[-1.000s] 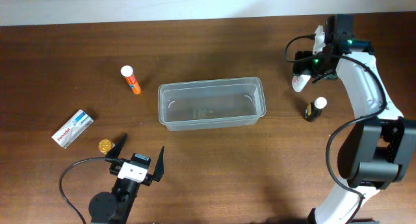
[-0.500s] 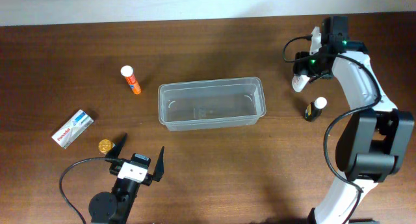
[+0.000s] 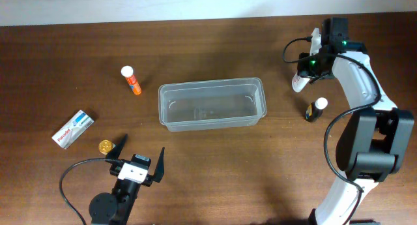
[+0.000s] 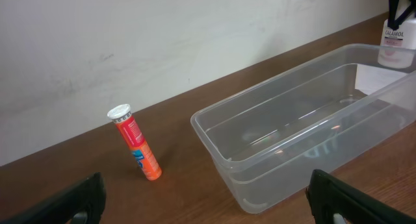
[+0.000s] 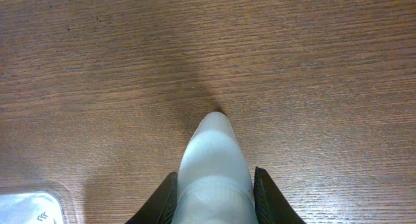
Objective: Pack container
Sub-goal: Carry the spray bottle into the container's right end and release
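Observation:
The clear container point(image 3: 212, 85) lies empty at the table's middle; it also shows in the left wrist view point(image 4: 260, 104). My right gripper point(image 3: 305, 72) stands to its right, shut on a white bottle point(image 3: 298, 84). In the right wrist view both black fingers point(image 5: 268, 197) press the sides of that white bottle point(image 5: 213, 152), whose tip rests on the wood. My left gripper point(image 3: 139, 157) waits open near the front edge, nothing between its fingers point(image 4: 338, 197).
An orange tube point(image 3: 131, 81) lies left of the container. A white box point(image 3: 72, 129) and a small gold disc point(image 3: 105, 147) sit at the front left. A dark bottle with a white cap point(image 3: 316, 109) stands in front and slightly right of the white bottle.
The right gripper's jaws have closed on the white bottle, and the arm shifted slightly downward. The left arm has not moved.

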Action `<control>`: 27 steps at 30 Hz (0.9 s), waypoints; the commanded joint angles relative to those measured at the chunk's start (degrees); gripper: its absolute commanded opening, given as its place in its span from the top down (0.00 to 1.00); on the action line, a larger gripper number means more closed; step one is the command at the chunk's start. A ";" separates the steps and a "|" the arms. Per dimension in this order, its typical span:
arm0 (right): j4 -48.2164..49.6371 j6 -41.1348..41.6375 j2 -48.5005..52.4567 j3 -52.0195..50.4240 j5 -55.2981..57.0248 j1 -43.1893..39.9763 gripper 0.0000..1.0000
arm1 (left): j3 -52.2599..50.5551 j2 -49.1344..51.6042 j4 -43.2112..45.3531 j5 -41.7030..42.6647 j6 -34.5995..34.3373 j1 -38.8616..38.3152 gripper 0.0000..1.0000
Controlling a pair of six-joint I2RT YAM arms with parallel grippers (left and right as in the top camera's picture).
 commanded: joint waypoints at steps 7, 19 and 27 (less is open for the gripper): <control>-4.79 0.20 -1.09 6.56 -2.12 0.00 0.82 | -0.42 -0.39 0.00 -0.22 -0.57 0.37 0.01; -26.21 0.20 -2.67 27.63 -2.10 3.61 0.85 | -0.42 -0.39 0.00 -0.22 -0.57 0.37 0.01; -41.09 0.42 -2.67 39.89 -2.14 12.46 0.85 | -0.42 -0.39 0.00 -0.22 -0.57 0.37 0.01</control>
